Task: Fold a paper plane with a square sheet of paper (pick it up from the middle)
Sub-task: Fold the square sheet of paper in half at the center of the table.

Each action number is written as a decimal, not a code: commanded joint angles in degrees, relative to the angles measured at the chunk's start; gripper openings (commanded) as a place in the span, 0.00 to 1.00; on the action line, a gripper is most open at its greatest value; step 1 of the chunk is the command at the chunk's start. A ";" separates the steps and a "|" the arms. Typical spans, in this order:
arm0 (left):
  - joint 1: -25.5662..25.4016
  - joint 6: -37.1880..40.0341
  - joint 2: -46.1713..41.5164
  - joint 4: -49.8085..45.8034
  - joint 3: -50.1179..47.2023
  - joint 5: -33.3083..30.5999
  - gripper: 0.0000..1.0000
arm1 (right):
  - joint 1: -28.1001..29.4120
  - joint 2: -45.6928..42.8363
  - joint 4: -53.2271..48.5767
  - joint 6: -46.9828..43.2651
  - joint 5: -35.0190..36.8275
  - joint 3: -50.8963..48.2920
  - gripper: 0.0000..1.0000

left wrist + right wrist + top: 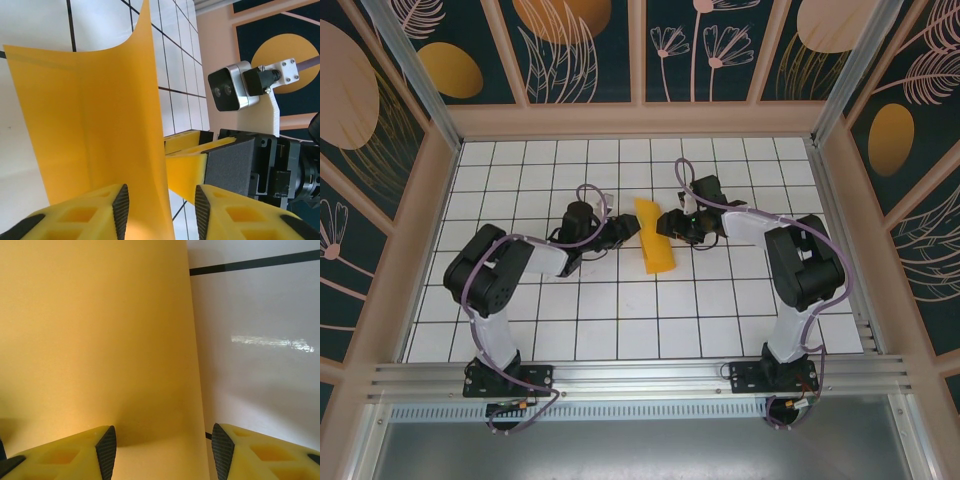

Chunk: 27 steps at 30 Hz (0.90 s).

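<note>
Midway between the desk's side edges, the sheet of paper stands half-folded. Left jaws apart astride its edge, right jaws apart over it; mid-fold, next likely a firm pinch.

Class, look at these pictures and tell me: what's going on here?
The robot's left gripper and right gripper meet at the sheet of paper in the middle of the tiled table. The paper stands curled up, partly off the table. Its edge sits between the left gripper's open jaws; the right gripper faces it from the other side, jaws apart too. No plane shape yet.
</note>
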 commanded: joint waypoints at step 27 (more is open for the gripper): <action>-1.50 0.87 6.24 -11.95 7.45 -6.01 0.00 | -4.97 -4.46 -2.10 -3.08 -4.23 -0.69 0.60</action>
